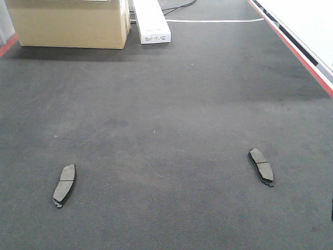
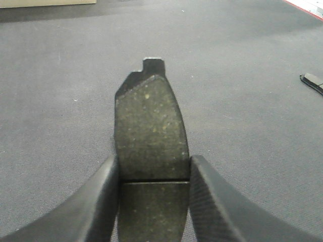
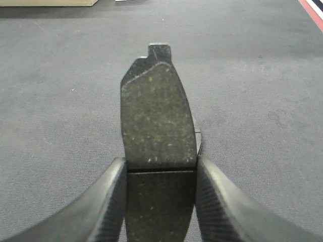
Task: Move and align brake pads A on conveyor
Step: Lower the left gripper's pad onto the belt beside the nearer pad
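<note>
Left gripper (image 2: 154, 201) jaws clamp a flat dark grey curved brake pad (image 2: 149, 131) | right gripper (image 3: 160, 201) likewise (image 3: 157, 116) | both above charcoal felt conveyor (image 1: 166, 104) | risk: narrow edge grip lets a pad twist, landing misaligned.

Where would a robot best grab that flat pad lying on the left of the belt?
Probably from straight above, jaws closing across the narrow middle of the left pad at its centre groove. It lies flat on the conveyor, so only its long side edges offer a hold.
</note>
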You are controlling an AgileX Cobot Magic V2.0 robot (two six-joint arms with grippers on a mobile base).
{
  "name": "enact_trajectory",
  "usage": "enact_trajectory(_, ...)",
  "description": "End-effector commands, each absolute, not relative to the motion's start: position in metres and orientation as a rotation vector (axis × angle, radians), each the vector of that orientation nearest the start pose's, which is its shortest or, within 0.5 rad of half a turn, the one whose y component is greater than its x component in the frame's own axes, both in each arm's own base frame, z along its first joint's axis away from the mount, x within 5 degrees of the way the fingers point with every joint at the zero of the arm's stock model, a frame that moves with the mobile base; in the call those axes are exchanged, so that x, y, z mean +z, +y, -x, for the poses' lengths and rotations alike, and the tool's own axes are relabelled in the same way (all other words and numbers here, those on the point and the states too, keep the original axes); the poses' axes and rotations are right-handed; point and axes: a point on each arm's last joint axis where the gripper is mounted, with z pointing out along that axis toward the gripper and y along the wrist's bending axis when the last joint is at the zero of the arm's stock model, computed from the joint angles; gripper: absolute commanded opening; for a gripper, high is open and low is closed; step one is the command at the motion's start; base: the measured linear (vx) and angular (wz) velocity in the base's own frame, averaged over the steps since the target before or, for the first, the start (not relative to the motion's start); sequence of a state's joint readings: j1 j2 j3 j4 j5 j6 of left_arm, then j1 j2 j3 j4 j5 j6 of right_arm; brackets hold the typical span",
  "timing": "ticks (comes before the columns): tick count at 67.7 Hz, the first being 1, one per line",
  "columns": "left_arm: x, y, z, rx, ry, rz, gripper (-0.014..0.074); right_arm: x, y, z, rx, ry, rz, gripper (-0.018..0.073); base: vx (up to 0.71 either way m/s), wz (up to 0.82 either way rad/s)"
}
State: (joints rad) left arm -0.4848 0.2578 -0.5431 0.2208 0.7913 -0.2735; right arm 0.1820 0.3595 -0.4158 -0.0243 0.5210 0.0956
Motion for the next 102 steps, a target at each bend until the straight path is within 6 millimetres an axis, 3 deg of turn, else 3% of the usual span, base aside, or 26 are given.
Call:
enact_trajectory(1, 0.325, -0.011, -0.049, -0.261, 1.855, -0.263, -0.0006, 0.301, 0.013, -0.08, 0.156, 1.827, 0.096, -0.0004, 0.0, 0.0)
enact_trajectory(29, 0.322, -0.011, -0.049, -0.298, 1.893, -0.215, -0.0006, 0.301, 0.013, -0.08, 0.156, 1.827, 0.096, -0.0004, 0.0, 0.0)
enact_trajectory(42, 0.312, -0.024, -0.075, -0.36, 2.086, -0.045, 0.0003, 0.301, 0.013, -0.08, 0.156, 1.827, 0.096, -0.0004, 0.0, 0.0)
enact_trajectory(62, 0.324, -0.065, -0.144, -0.36, 2.239, -0.062, 0.0008, 0.301, 0.013, -0.08, 0.156, 1.827, 0.096, -0.0004, 0.0, 0.0)
enact_trajectory(71, 0.317, -0.087, -0.183, -0.342, 2.297, -0.075, 0.0016, 0.301, 0.013, -0.08, 0.156, 1.827, 0.096, -0.0004, 0.0, 0.0)
enact_trajectory(86, 0.292, -0.123, -0.25, -0.315, 2.407, -0.049, 0.0026, 0.301, 0.013, -0.08, 0.156, 1.827, 0.096, -0.0004, 0.0, 0.0)
enact_trajectory(102, 0.25, -0.151, -0.3, -0.281, 2.531, -0.032, 0.0054, 0.301, 0.013, -0.08, 0.156, 1.827, 0.096, -0.0004, 0.0, 0.0)
